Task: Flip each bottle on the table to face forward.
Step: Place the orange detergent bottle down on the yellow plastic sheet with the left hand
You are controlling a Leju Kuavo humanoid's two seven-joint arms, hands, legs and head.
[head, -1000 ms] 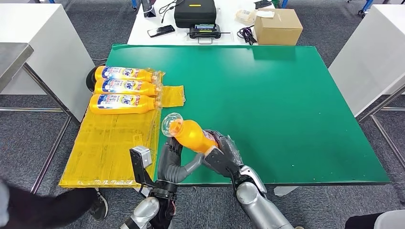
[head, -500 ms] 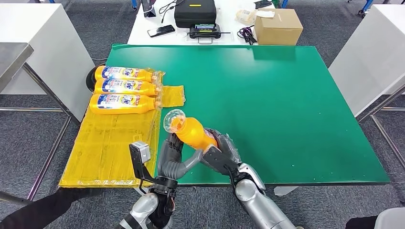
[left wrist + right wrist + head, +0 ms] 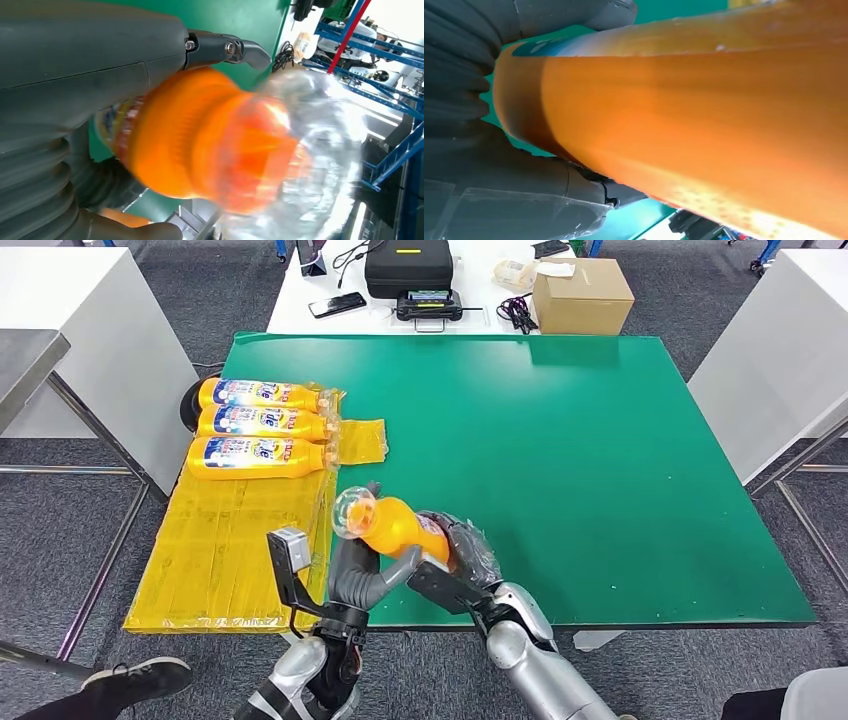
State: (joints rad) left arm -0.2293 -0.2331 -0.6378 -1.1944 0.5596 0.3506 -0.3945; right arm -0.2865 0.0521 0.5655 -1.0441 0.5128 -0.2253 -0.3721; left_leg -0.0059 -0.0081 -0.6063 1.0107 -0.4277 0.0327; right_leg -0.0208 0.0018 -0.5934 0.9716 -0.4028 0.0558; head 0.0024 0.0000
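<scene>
1. The right hand alone holds the orange bottle (image 3: 395,526), lifted off the green bench (image 3: 600,460) near its front edge, presumably so it can be rolled label-forward.
2. The left hand (image 3: 362,570) is open around the neck end, just below the clear cap (image 3: 354,510).
3. The right hand (image 3: 455,565) clasps the bottle's base end, fingers closed around it.
4. The bottle tilts cap-up, pointing toward the three labelled bottles (image 3: 262,425), which lie side by side on the yellow sheet (image 3: 220,550) at the bench's left edge.
</scene>
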